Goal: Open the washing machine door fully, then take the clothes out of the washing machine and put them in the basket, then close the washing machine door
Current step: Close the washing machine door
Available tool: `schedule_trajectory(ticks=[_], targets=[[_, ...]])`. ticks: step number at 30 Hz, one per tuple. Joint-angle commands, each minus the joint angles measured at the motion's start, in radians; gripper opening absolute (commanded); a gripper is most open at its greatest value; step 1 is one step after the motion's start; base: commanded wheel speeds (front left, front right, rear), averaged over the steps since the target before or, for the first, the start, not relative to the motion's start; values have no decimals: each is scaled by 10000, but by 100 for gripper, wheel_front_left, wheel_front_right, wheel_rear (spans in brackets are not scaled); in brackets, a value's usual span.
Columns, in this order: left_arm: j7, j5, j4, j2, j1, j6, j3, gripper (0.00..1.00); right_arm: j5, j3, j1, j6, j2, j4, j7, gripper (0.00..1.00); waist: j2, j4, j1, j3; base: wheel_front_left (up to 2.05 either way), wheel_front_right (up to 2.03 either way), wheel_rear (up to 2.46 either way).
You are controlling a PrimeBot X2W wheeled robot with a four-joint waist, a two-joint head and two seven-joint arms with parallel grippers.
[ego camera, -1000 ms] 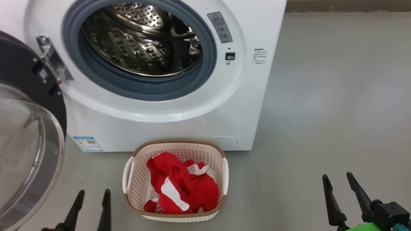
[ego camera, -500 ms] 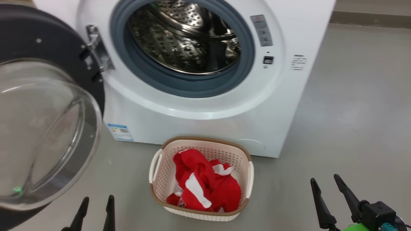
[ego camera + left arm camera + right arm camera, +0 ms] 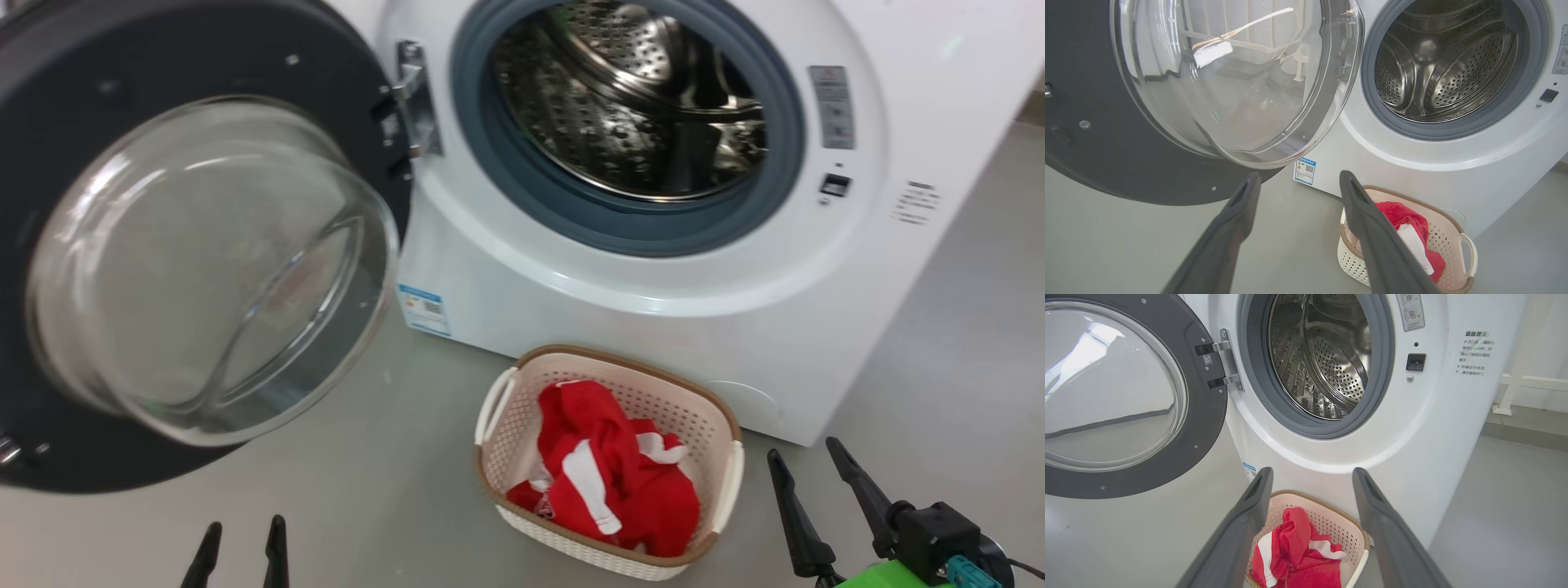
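The washing machine door [image 3: 82, 57] hangs swung wide open to the left, its glass bowl [image 3: 204, 261] bulging toward me. The washing machine [image 3: 653, 327] is white, and no fabric shows in its steel drum [image 3: 629, 106]. On the floor before it sits the basket [image 3: 629, 363] with the red and white clothes [image 3: 612, 474] inside. My left gripper [image 3: 245, 531] is open low in front of the door [image 3: 1229, 81], left of the basket. My right gripper [image 3: 804, 449] is open just right of the basket [image 3: 1331, 504]. Nothing lies between either pair of fingers.
Grey floor [image 3: 367, 490] surrounds the machine. A blue label sticker [image 3: 424, 310] marks its lower left corner and the latch slot [image 3: 834, 184] sits right of the grey gasket. A white rail [image 3: 1527, 381] stands beyond the machine's right side.
The head camera has turned left, so the whole picture slid right and the door now shows much more fully. The basket and clothes hold their places, while both open grippers have moved left.
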Motion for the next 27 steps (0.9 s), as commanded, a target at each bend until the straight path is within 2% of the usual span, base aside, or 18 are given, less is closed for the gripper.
schedule_trajectory(ticks=[1, 8, 19, 27], targets=[[-122, -49, -166, 33, -87, 74, 252, 100, 27, 284, -396, 62, -153, -196, -65, 100, -1, 785, 0, -70, 0, 0, 0], [-122, -310, -200, 31, -60, 464, 231, 100, 32, 560, -609, 62, -244, -122, -65, 100, -1, 1496, 0, 49, 0, 0, 0], [-122, -1063, -867, 31, 216, 1046, 389, 100, 205, 1310, -1431, 62, -616, 336, -65, 100, -1, 1677, 0, 347, 0, 0, 0], [-122, -1253, -1137, 30, 326, 1091, 339, 100, 271, 1474, -1635, 62, -665, 462, -65, 100, -1, 1684, 0, 395, 0, 0, 0]])
